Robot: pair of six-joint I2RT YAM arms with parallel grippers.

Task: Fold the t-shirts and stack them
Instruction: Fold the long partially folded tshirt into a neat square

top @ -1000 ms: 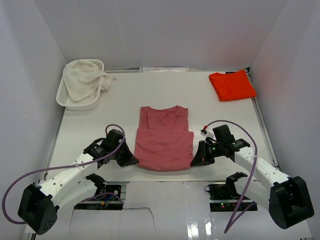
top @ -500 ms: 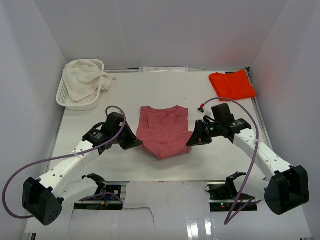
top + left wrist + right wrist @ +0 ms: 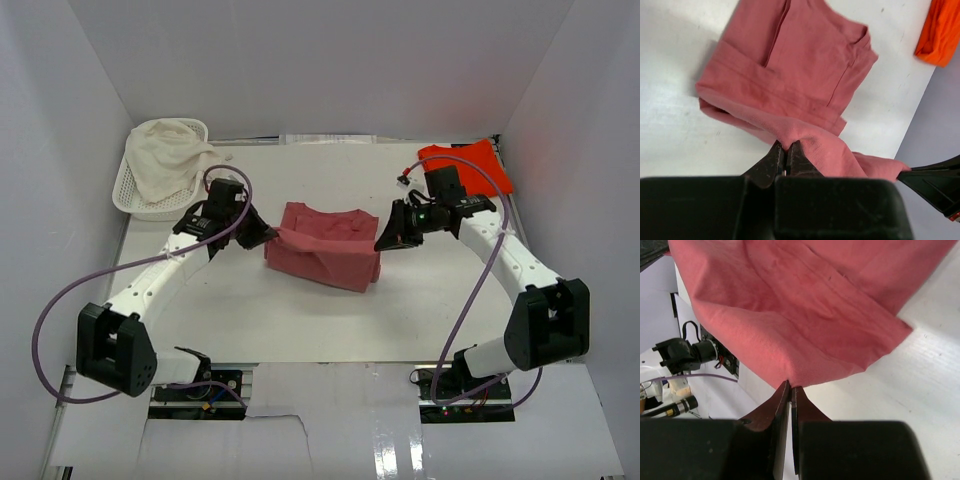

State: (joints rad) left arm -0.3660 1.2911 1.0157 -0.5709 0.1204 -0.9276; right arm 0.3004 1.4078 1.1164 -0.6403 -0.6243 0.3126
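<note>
Left gripper (image 3: 271,236) and right gripper (image 3: 381,243) each pinch a corner of the rose t-shirt (image 3: 325,250), so keep both level and lay the fold down square.

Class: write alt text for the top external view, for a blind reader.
The left gripper and right gripper each pinch a side of a rose-red t-shirt, half folded on the table. A folded orange t-shirt lies far right; a white basket holding pale cloth sits far left.

White arms (image 3: 150,285), black left tool (image 3: 272,236), black right tool (image 3: 380,243), purple cables (image 3: 37,340)
</note>
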